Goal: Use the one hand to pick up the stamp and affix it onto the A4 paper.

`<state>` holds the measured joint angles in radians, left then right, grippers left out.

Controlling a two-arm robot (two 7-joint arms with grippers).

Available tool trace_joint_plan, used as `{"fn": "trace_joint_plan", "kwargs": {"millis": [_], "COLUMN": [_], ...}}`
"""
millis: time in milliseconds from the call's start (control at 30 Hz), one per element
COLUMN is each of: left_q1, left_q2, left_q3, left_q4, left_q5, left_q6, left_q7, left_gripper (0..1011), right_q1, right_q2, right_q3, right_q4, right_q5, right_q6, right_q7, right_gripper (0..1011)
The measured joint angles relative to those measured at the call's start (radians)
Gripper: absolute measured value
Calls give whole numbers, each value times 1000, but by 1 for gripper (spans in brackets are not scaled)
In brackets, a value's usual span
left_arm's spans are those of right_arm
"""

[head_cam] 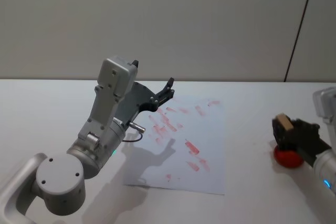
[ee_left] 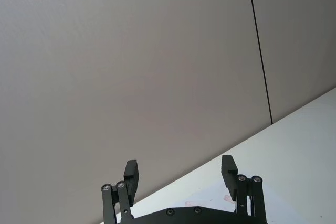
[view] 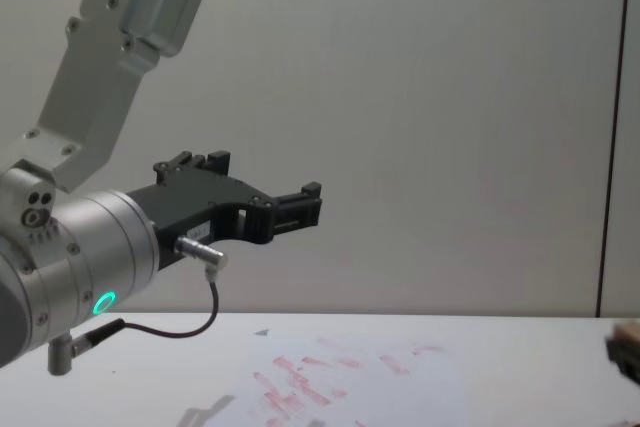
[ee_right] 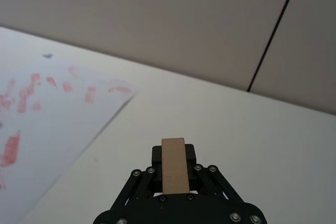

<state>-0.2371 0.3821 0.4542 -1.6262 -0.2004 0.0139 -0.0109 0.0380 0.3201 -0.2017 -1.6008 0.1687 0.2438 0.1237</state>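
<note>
Looking at it, the pickup was done: the right gripper (head_cam: 286, 129) had its jaws clenched on the stamp (head_cam: 284, 121), held over a red ink pad (head_cam: 287, 159) on the table (head_cam: 252, 103), off to the right of the A4 paper (head_cam: 210, 150). Pressing it onto the sheet was what remained, I'd say. The right wrist view showed the stamp sitting squarely between the jaws, which the head view left vague, while the head view caught the pad. The left gripper (head_cam: 169, 88) hung raised near the paper's far left corner, jaws spread, empty.

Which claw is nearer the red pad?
Right. The right claw, shut on the stamp, is just above the red pad; the left claw is raised over the A4 paper.
</note>
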Motion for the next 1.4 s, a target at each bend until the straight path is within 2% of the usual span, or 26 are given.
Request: {"fn": "trace_joint_plan", "kwargs": {"millis": [267, 567, 667, 867, 1000, 1067, 1100, 1233, 1400], "left_q1": [0, 0, 0, 0, 0, 0, 0, 0, 0], "left_q2": [0, 0, 0, 0, 0, 0, 0, 0, 0], "left_q3": [0, 0, 0, 0, 0, 0, 0, 0, 0], "left_q4": [0, 0, 0, 0, 0, 0, 0, 0, 0], "left_q5": [0, 0, 0, 0, 0, 0, 0, 0, 0], "left_q6": [0, 0, 0, 0, 0, 0, 0, 0, 0], "left_q7": [0, 0, 0, 0, 0, 0, 0, 0, 0], "left_gripper": [1003, 1003, 1003, 1003, 1003, 1003, 1003, 1003, 1003], "right_q1": [38, 87, 115, 151, 176, 196, 196, 222, 242], "right_q2": [-29, -71, -94, -124, -145, -161, -161, -183, -201], "right_q3": [-9, -37, -56, -83, -104, -120, -120, -141, -160], "right_q4": [-27, -15, 9, 52, 88, 121, 121, 173, 227], "right_q5": [38, 38, 12, -38, -83, -122, -122, -181, -230], "right_q6": [-48, -58, -51, -35, -22, -13, -13, -2, 9], "right_q7": [50, 125, 164, 205, 228, 242, 242, 254, 255], "right_gripper": [220, 220, 220, 220, 220, 220, 220, 220, 220]}}
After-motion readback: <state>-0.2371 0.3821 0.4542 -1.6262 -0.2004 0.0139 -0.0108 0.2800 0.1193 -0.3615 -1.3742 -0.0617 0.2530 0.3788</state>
